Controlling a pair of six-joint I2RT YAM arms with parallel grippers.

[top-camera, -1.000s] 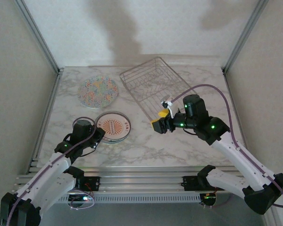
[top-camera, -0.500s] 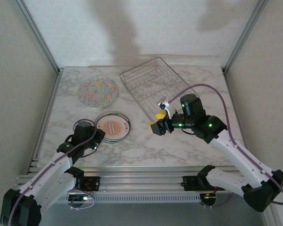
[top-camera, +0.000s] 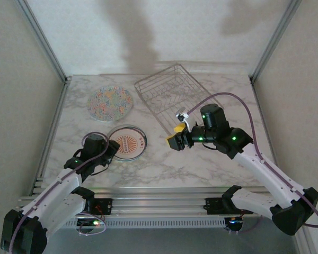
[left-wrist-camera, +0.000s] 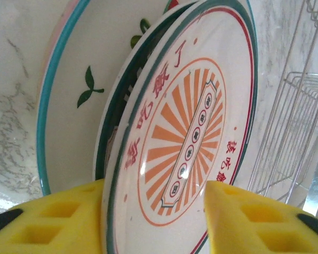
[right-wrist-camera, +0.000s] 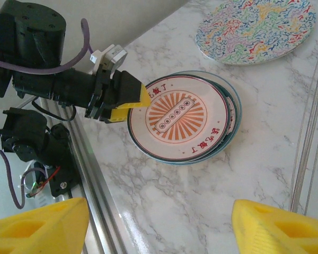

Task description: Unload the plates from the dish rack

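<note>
Dish rack point(top-camera: 172, 94) sits at the back of the marble table point(top-camera: 164, 164), right of centre. Left of it, the speckled plate point(top-camera: 111, 102) lies flat. Nearer, the sunburst plate point(top-camera: 129, 141) tops a small stack, with the left gripper point(top-camera: 110, 152) spread astride its rim. Right gripper point(top-camera: 175, 135) hovers beside the rack, fingers wide apart.

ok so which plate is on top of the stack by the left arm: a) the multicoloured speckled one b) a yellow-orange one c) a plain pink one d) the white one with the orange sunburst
d: the sunburst plate lies face up on top of the stack, while the speckled plate lies flat on its own, apart from it.
</note>
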